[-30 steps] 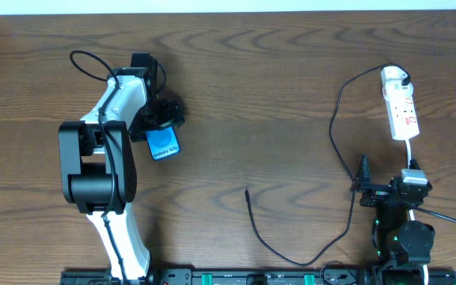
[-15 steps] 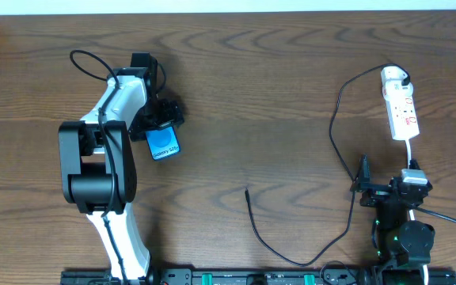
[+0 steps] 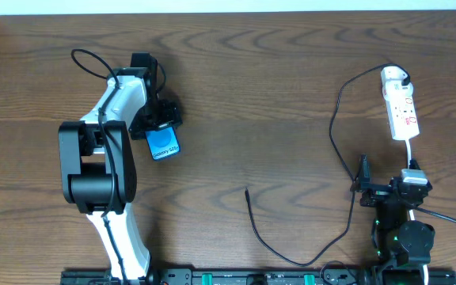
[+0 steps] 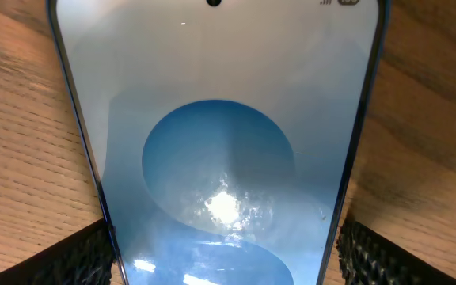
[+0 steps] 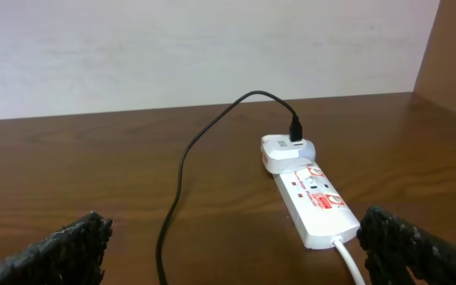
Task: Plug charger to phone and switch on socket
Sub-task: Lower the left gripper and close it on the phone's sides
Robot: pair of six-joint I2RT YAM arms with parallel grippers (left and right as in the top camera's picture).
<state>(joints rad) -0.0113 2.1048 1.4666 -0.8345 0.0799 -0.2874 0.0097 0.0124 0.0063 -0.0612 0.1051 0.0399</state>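
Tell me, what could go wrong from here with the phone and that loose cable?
1. The left claw pinches the phone only by its slim edges, so it might slip or twist.
2. The charger's tip lies loose on the table, away from both claws; being so thin, it may be hard to pick up.
3. The charger runs right past the open right claw to the socket; a snag could drag the socket.

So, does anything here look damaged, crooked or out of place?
Nothing stands out. The phone sits straight between the fingers of the left gripper, and the charger is plugged into the socket and trails loose but unbroken across the table.
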